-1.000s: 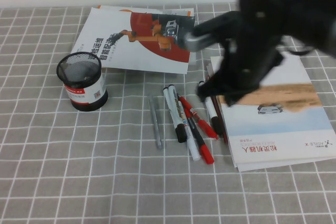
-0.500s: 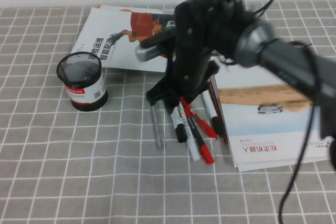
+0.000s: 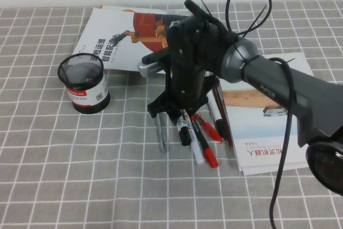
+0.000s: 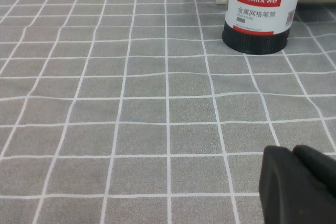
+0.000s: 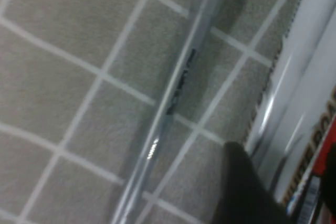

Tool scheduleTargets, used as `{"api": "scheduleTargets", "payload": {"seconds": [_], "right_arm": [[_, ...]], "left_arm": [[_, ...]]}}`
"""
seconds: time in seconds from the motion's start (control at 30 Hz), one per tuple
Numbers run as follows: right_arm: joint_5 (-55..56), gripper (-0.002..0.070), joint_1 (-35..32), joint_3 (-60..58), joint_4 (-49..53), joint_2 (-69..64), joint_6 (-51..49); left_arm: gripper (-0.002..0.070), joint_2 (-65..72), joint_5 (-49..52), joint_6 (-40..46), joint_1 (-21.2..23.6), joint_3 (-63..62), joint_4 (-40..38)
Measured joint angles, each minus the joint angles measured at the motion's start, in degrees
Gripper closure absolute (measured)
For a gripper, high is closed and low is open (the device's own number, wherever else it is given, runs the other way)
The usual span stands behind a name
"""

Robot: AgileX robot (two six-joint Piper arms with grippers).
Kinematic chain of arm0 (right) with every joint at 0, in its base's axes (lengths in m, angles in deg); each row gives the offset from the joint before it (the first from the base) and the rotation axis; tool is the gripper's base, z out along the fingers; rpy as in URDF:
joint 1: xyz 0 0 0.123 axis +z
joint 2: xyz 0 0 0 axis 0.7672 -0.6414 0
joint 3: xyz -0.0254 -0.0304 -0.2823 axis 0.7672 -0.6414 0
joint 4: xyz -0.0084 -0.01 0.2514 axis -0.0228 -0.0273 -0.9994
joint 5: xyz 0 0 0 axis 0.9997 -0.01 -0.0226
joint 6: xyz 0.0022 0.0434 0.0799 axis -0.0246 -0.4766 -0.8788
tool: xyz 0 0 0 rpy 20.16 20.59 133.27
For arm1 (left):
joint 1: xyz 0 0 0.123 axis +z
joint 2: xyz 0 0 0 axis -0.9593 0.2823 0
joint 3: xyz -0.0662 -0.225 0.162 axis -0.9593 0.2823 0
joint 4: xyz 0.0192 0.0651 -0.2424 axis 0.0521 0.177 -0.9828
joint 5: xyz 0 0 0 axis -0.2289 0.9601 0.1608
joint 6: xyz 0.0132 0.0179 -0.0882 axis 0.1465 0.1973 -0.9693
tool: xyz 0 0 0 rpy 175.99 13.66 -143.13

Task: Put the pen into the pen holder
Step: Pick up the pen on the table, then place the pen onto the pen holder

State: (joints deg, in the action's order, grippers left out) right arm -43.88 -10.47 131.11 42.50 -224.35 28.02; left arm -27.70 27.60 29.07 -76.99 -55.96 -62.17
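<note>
Among the pens lying in the middle of the table is the pen, a thick white marker with a black cap. My right gripper has come down over its upper end, open, one finger on each side of the barrel. In the right wrist view the white pen runs beside a dark finger of the right gripper. The pen holder stands upright at the left, apart from the pens, and also shows as the pen holder. My left gripper is shut, low over bare cloth.
A slim grey pen lies just left of the gripper, also in the right wrist view as grey pen. Red pens and another white marker lie to the right. A booklet sits at right, another at the back.
My right arm has swung left from above the right booklet to the pens and come down. Its jaws have opened and now straddle the white marker.
</note>
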Motion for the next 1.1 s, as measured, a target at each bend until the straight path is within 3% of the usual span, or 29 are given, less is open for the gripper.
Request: {"api": "scheduleTargets", "payload": {"seconds": [0.23,0.53,0.6,0.77,0.97,1.1], "right_arm": [[0.21,0.0568,0.00,0.20,0.70,-1.08,-0.35],[0.62,0.0577,0.63,-0.76,-0.81,1.08,-1.18],[4.93,0.0577,1.63,-3.40,-0.97,3.87,-2.42],[29.99,0.0577,4.16,-20.01,-5.30,14.57,-4.56],[76.90,0.0577,6.87,-43.93,-6.87,21.24,-5.81],[99.24,0.0577,7.39,-48.80,-5.01,20.68,-8.63]], "left_arm": [[0.0678,0.00,0.00,0.00,0.00,0.00,0.00],[0.0678,0.00,0.00,0.00,0.00,0.00,0.00],[0.0678,0.00,0.00,0.00,0.00,0.00,0.00],[0.0678,0.00,0.00,0.00,0.00,0.00,0.00],[0.0678,0.00,0.00,0.00,0.00,0.00,0.00],[0.0678,0.00,0.00,0.00,0.00,0.00,0.00]]}}
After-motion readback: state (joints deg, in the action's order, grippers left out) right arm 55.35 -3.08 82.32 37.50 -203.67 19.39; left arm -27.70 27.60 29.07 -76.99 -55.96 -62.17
